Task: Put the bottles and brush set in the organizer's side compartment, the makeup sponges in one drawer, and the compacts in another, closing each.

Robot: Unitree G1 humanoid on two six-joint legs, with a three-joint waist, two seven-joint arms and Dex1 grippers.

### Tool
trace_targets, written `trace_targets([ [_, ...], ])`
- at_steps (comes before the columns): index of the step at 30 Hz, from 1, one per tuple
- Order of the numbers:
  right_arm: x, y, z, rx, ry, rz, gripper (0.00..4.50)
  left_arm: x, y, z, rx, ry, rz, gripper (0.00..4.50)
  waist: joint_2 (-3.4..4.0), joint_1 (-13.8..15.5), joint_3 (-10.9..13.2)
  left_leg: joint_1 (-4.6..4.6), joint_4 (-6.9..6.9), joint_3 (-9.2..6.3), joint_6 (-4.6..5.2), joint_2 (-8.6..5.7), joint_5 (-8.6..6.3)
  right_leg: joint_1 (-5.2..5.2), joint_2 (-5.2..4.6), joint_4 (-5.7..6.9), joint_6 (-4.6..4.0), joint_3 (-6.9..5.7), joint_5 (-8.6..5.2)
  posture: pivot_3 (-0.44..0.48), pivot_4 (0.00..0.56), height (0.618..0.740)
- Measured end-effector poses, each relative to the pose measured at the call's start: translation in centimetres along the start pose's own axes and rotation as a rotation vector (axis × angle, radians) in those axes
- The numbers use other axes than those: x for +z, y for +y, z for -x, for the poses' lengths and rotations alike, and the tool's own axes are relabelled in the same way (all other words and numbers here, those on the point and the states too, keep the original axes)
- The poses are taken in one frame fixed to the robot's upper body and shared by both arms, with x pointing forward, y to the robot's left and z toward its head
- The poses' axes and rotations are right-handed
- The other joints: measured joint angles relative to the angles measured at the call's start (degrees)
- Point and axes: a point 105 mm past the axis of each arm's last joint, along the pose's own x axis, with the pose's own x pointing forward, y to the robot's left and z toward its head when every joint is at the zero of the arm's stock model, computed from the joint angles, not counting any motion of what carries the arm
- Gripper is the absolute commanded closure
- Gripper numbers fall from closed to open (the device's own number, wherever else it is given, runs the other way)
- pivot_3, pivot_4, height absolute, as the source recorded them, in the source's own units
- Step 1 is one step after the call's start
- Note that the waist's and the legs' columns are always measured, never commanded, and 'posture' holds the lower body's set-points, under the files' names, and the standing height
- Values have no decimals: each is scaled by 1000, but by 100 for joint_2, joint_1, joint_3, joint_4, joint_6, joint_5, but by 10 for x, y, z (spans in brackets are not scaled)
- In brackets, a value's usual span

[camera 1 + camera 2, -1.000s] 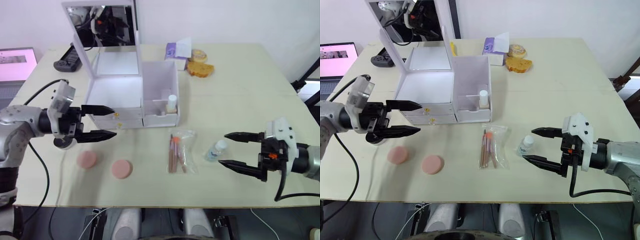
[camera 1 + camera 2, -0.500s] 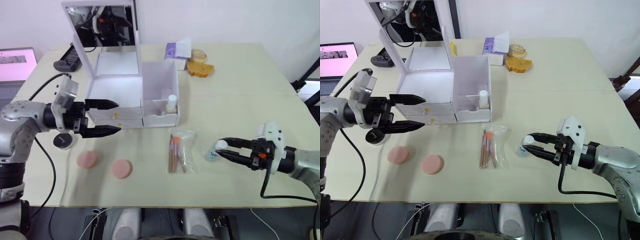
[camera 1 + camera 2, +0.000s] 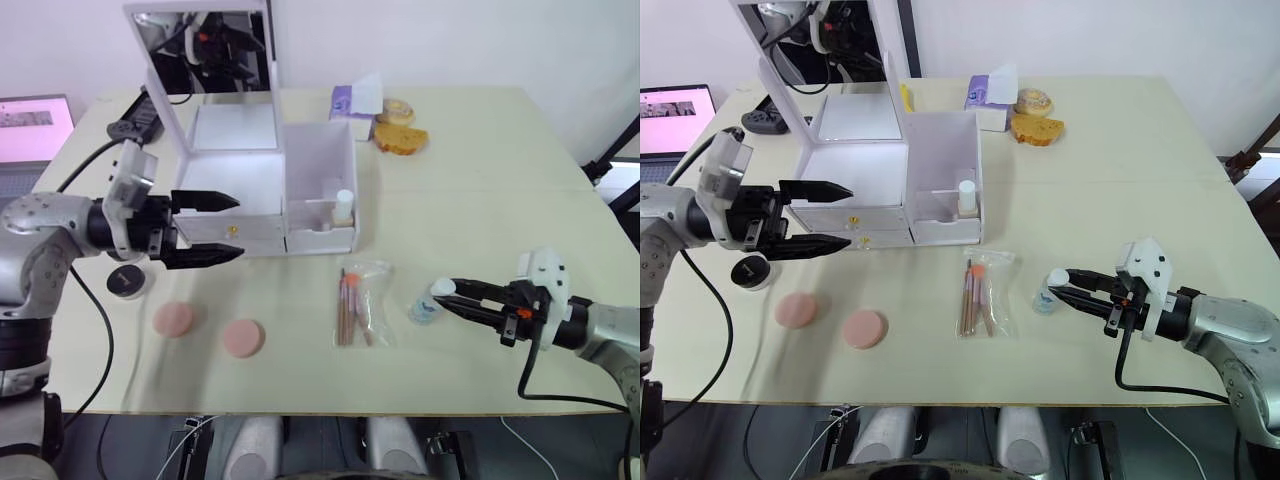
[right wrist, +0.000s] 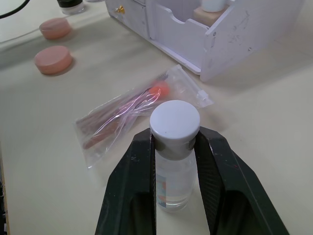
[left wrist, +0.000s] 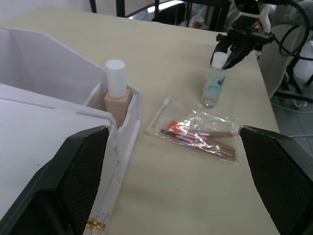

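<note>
place type: indoor robot test room or lab, arranged as a tabletop work station.
work surface: one large pale table (image 3: 480, 190) against a plain white wall (image 3: 420, 40).
equipment: laptop (image 3: 30, 115) with lit screen beside the table; black cable (image 3: 95, 330) draped over the table edge; black handheld controller (image 3: 135, 118) on the far corner.
staging: cosmetics organizer (image 3: 265, 190), tissue pack (image 3: 358, 100) and bread pieces (image 3: 400, 135) laid out as props.

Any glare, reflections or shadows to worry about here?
Left eye view: the mirror lid reflects dark machinery, the organizer floor glares white. Left wrist view: the brush bag glints. Right wrist view: the bottle cap is evenly lit, soft shadow beside the organizer.
</note>
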Motion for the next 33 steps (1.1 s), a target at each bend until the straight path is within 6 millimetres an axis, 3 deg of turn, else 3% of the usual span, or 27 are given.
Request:
trace_targets([
  [5,3,-1,-2,4,-9,-7,3880,-2,0,-1,-3,2,7,0,0,2,0,0,0,0,0,0,0,0,0,0,0,0,0,0,150,740],
  [10,25,-5,-7,19,-61,14,3880,-2,0,-1,0,1,8,0,0,-4,0,0,0,0,0,0,0,0,0,1,0,0,0,0,150,740],
  [19,120,-12,-28,61,-230,128,3880,-13,2,13,91,-2,43,0,3,-25,2,-8,-4,-5,0,1,0,-13,0,1,-2,0,1,0,150,740],
  [23,156,-5,-50,149,-242,209,3880,-18,-2,31,190,-27,60,0,5,-38,3,-15,-9,-3,0,2,0,-25,0,0,-3,2,2,0,150,740],
  [29,169,-4,-92,223,-142,212,3880,-24,-12,49,294,-20,71,0,5,-33,3,-20,-9,-4,0,1,0,-31,-1,0,-3,1,2,0,150,740],
  [33,164,-10,-119,233,-73,200,3880,-27,-21,52,330,-11,74,0,5,-19,3,-21,-10,-5,-1,0,0,-34,0,1,-4,1,2,0,150,740],
])
